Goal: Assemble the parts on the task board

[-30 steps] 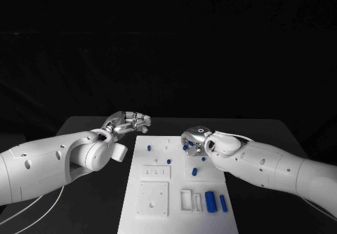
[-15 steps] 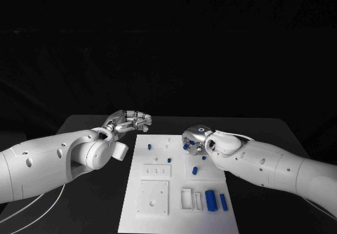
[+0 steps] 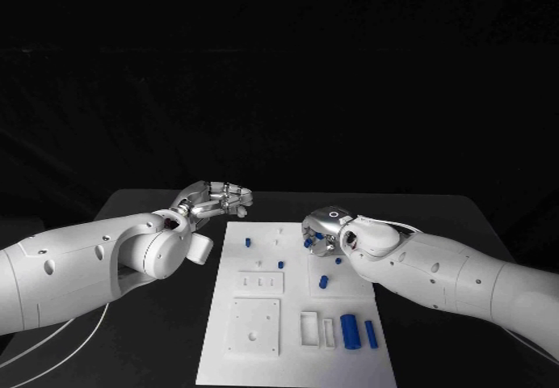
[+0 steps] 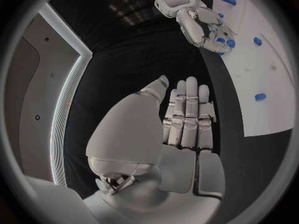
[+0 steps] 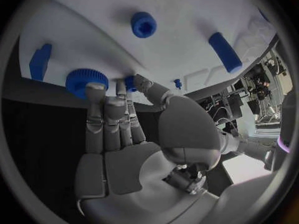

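The white task board (image 3: 262, 323) lies in the middle of the black table. Blue parts lie on it: a peg (image 3: 248, 242), a small one (image 3: 281, 264), another (image 3: 323, 282) and two long ones (image 3: 348, 331) near the front right. My right hand (image 3: 321, 235) hovers low over the board's far right part. Its fingertips (image 5: 94, 88) touch a blue gear (image 5: 77, 81), and its thumb and a finger pinch a small blue part (image 5: 129, 82). My left hand (image 3: 216, 200) hangs over the table beyond the board's far left corner, holding nothing.
More blue parts (image 5: 143, 24) (image 5: 224, 51) lie on the board close to the right hand. White raised blocks (image 3: 258, 284) (image 3: 254, 327) stand on the board's left half. The black table (image 3: 152, 339) is bare on both sides of the board.
The left hand has not moved. The right hand stays at the same spot over the board.
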Available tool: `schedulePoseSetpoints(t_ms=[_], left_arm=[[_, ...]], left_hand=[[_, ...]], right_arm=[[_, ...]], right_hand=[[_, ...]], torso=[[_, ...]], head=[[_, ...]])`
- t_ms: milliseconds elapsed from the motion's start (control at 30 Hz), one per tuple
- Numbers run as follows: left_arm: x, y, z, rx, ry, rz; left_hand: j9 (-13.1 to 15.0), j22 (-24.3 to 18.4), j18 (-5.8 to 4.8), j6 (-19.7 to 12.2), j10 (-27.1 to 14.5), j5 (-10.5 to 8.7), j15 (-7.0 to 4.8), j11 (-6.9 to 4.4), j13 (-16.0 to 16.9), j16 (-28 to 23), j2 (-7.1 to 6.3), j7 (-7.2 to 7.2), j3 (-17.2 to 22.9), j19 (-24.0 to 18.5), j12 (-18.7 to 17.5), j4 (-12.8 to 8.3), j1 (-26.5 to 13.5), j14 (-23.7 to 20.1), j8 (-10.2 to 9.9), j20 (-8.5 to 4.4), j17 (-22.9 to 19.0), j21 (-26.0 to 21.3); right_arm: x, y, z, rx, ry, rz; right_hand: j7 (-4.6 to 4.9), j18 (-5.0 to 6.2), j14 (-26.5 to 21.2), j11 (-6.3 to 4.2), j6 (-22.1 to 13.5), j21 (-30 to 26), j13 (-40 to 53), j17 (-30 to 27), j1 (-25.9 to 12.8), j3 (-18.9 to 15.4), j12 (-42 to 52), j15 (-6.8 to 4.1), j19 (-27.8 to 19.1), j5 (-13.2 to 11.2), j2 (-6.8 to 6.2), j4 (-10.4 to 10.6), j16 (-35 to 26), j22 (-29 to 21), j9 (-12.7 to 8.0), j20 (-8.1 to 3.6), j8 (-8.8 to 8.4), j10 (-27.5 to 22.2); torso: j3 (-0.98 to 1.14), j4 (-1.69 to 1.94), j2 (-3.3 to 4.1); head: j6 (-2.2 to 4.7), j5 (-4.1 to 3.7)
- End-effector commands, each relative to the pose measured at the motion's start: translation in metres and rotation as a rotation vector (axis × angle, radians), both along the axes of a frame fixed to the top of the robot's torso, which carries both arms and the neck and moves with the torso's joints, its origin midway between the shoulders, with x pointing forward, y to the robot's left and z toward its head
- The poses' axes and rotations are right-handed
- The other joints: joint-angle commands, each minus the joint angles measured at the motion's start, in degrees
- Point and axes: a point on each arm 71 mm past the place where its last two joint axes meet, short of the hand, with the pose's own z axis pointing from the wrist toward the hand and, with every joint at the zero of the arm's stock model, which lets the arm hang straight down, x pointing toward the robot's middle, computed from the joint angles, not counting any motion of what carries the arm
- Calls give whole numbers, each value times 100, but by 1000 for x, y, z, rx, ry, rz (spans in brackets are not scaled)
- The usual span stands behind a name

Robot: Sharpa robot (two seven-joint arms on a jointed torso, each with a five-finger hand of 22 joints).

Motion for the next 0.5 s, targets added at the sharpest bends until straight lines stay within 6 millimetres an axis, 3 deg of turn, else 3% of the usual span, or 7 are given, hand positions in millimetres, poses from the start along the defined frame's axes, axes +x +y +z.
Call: schedulePoseSetpoints(t_ms=[33, 500], left_arm=[[0, -3, 2, -7, -5, -17], [3, -2, 1, -3, -6, -8]], left_hand=[[-1, 74, -25, 4, -31, -7, -8, -12, -4, -19, -35, 43, 6, -20, -26, -34, -26, -44, -25, 4, -6, -24], [1, 74, -24, 6, -28, 4, -8, -11, -2, -21, -39, 43, 20, -20, -42, -53, -17, -45, -33, 4, -8, -26]], right_arm=[[-1, 2, -1, -5, -10, -1], [-4, 2, 6, 48, -62, -18]], right_hand=[[-12, 271, -66, -14, 59, 110, 49, -15, -30, 48, 35, -89, 349, -12, 36, 7, 42, 147, 37, -329, 36, 17], [-52, 271, -74, -50, 165, 328, 139, -57, -59, 128, 33, -126, 355, -17, 86, -21, 86, 146, 71, -344, 48, 103]], torso=[[0, -3, -2], [-3, -10, 0]], head=[[0, -6], [49, -5]])
